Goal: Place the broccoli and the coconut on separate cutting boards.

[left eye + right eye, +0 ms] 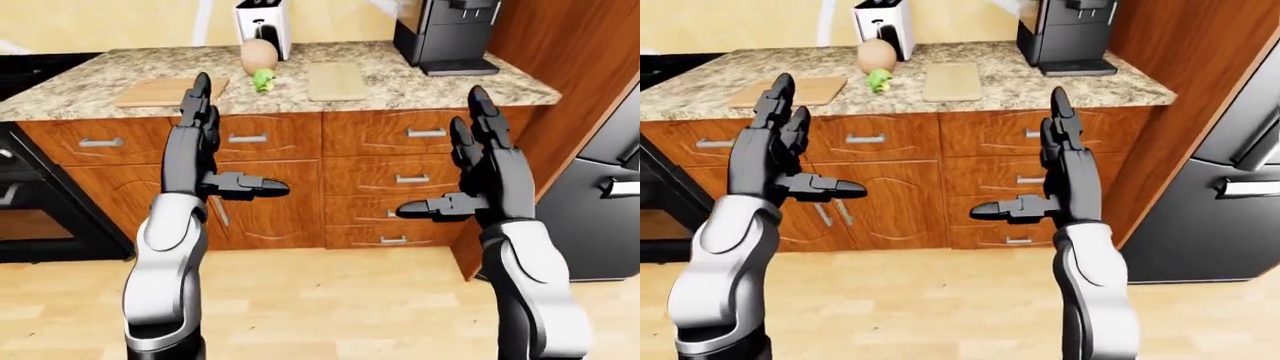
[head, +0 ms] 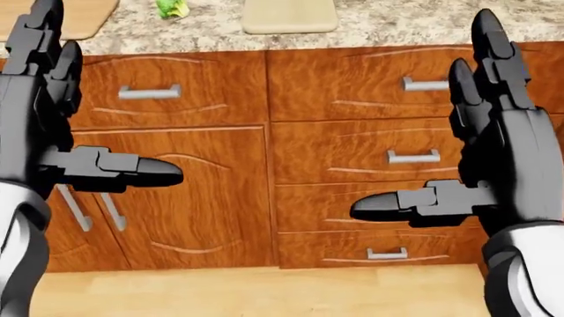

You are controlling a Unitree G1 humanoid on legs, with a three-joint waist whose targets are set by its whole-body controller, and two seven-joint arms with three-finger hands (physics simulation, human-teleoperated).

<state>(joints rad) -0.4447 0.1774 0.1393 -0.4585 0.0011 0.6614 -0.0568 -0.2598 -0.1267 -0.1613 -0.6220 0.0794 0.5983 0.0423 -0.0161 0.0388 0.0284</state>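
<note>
On the granite counter [image 1: 420, 86] in the left-eye view, a brown coconut [image 1: 259, 56] stands beside the knife block, with the small green broccoli [image 1: 263, 79] just below it. Both lie between a brown wooden cutting board [image 1: 165, 91] on the left and a pale cutting board [image 1: 337, 81] on the right. Each board is bare. My left hand [image 1: 225, 150] and right hand [image 1: 450, 169] are raised before the cabinet fronts, fingers up, thumbs pointing inward. Both are open, hold nothing, and are well short of the counter. The head view shows only the broccoli [image 2: 172, 8] and the board edges.
A white knife block [image 1: 265, 26] and a black coffee machine [image 1: 445, 34] stand at the wall side of the counter. Below it are wooden drawers [image 2: 388, 158] and doors. A dark fridge [image 1: 610, 187] is at the right, a black oven [image 1: 30, 202] at the left.
</note>
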